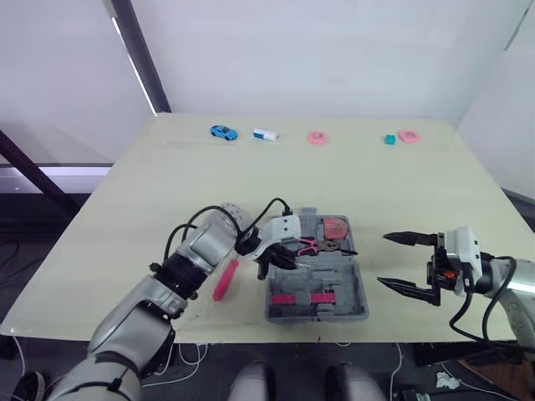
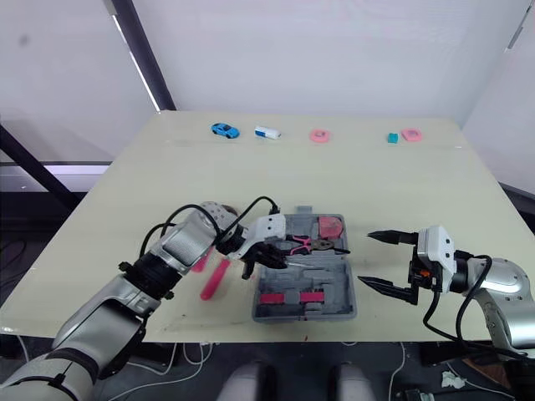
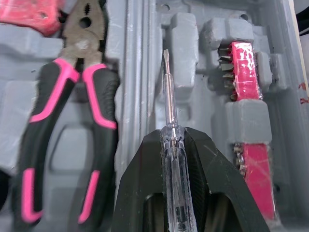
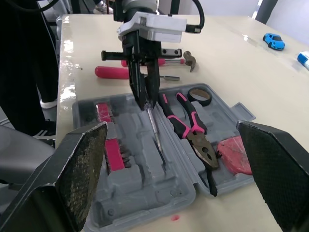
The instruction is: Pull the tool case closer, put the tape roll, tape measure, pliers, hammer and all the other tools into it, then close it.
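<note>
The grey tool case lies open near the table's front edge. In it lie pink-and-black pliers, a black tape roll, a pink tape measure and pink bit holders. My left gripper is shut on a clear-handled screwdriver, held low over a groove in the case beside the pliers. To the right of the case, my right gripper hangs open and holds nothing. A pink-handled screwdriver and a hammer lie on the table left of the case.
Along the table's far edge sit a blue toy car, a white and blue block, a pink ring, a teal block and a pink piece. The case stands close to the front edge.
</note>
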